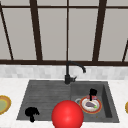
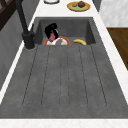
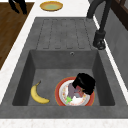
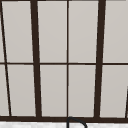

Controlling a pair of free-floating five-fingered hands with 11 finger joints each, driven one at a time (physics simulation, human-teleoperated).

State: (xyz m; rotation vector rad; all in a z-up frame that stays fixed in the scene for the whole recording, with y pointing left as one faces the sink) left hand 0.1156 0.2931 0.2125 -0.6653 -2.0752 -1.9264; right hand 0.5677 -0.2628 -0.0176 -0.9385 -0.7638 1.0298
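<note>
Down in the sink basin [image 3: 37,62], at about four o'clock from the faucet [image 1: 68,75] in the front view: right hand [image 3: 84,83], fingers curled down onto the food on a red-rimmed plate [image 3: 60,86], apparently grasping a reddish-pink piece [image 3: 72,90], though the exact hold is masked by the hand. Left hand [image 1: 31,113] idle in front of the counter [image 2: 62,77] at seven o'clock, fingers hanging loosely curled, holding nothing. Right side view adds a banana [image 3: 37,95] at nine o'clock from the plate, which the sink's front rim mostly hides from the front. Window [image 4: 67,60] above; yellow dish [image 1: 3,104] on the counter at far left
</note>
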